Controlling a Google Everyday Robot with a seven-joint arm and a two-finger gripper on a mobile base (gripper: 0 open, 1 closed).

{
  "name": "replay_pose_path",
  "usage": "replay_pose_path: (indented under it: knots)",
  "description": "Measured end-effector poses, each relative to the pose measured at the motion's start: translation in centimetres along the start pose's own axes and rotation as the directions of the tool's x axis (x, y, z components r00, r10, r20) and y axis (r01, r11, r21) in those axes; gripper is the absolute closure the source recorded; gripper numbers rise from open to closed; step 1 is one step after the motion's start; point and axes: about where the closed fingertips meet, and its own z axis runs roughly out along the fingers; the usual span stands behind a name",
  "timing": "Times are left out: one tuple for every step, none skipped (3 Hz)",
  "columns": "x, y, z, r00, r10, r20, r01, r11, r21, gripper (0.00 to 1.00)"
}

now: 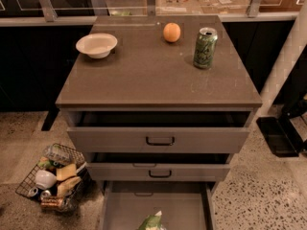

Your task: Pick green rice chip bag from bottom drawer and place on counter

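Observation:
The green rice chip bag (152, 223) is held in my gripper over the open bottom drawer (120, 209), at the lower edge of the camera view; only its light-green top with a white crimped edge shows. The counter (144, 78) is the grey-brown top of the drawer cabinet. My gripper and arm are out of view.
On the counter stand a white bowl (96, 44), an orange (171, 32) and a green drink can (205, 48). The two upper drawers (159, 140) are pulled out a little. A wire basket (53, 176) of items sits on the floor at left. A black mat (280, 135) lies at right.

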Motion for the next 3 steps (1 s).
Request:
replay_pose_path:
  knots:
    - [0.0,0.0,0.1,1.000,-0.001,0.001,0.001,1.0000,-0.002,1.00]
    - [-1.4,-1.8,-0.7,0.999,-0.010,0.036,0.008,0.9992,0.039,1.00]
    - [-4.4,-4.8,-2.5,0.996,-0.042,0.083,0.035,0.9959,0.084,1.00]
